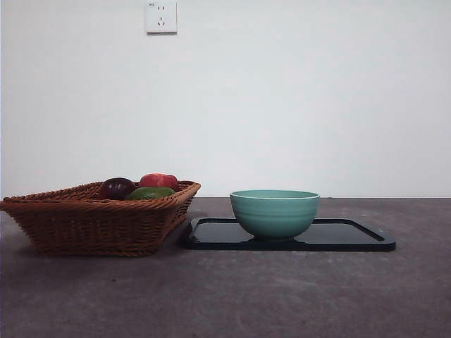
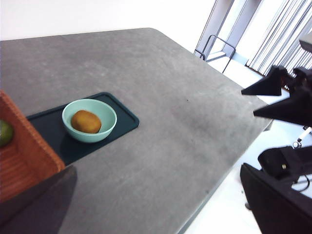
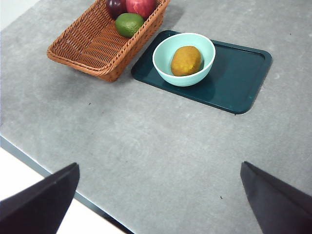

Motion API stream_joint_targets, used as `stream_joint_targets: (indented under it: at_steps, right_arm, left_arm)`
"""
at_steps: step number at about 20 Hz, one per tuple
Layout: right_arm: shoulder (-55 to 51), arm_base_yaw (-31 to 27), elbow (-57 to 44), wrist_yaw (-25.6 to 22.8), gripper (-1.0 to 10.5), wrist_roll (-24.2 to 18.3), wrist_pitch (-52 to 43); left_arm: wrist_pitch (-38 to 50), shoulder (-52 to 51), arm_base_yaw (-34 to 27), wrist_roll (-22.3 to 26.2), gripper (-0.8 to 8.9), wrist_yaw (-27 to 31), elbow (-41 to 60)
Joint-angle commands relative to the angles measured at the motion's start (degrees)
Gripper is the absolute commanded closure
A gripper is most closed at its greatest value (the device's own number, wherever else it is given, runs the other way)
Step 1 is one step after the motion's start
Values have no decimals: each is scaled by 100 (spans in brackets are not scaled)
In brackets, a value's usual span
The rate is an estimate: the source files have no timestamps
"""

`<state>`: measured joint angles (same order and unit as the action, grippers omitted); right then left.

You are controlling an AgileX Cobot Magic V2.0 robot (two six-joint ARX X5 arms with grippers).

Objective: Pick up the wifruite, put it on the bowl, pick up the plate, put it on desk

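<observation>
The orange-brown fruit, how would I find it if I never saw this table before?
Look for the dark tray beside the wicker basket on the grey desk. A mint-green bowl stands on the tray, and the wifruite lies inside it. It is the only fruit outside the basket, dull orange-brown, not purple, red or green.

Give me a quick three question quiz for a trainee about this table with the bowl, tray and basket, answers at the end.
1. True or false: the small oval orange-brown fruit lies inside the round mint-green bowl.
2. What does the bowl stand on? A) the woven brown wicker basket B) the flat dark rectangular tray C) the bare grey desk
3. Which fruits lie in the basket?

Key:
1. True.
2. B.
3. A dark purple fruit, a red fruit and a green fruit.
</observation>
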<state>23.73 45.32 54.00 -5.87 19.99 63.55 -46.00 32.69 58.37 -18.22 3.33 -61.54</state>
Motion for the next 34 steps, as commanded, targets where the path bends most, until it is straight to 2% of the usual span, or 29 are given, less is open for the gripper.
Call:
stream_joint_targets:
  at_steps: [1,6,11,18,29,34]
  right_arm:
    - [9,46,35,-26,297,28,-63]
    - [9,46,35,-35,297,15,-76]
    - [9,46,35,-35,297,15,-76]
    - [9,46,35,-39,297,15,-79]
    - [9,46,35,-63,297,17,-76]
    - [9,46,35,-63,297,15,-76]
  left_arm:
    - [551,452,50,-74,221,39,-55]
    - [1410,1598,-11,-190,221,37,-109]
    - [1366,3012,-343,-350,221,9,-726]
    - [149,5064,-824,-372,221,-46,-2459]
    - [-1038,8017,-1248,-175,224,-59,-5228]
    - [-1799,9221,-1438,-203,225,-555,-6618]
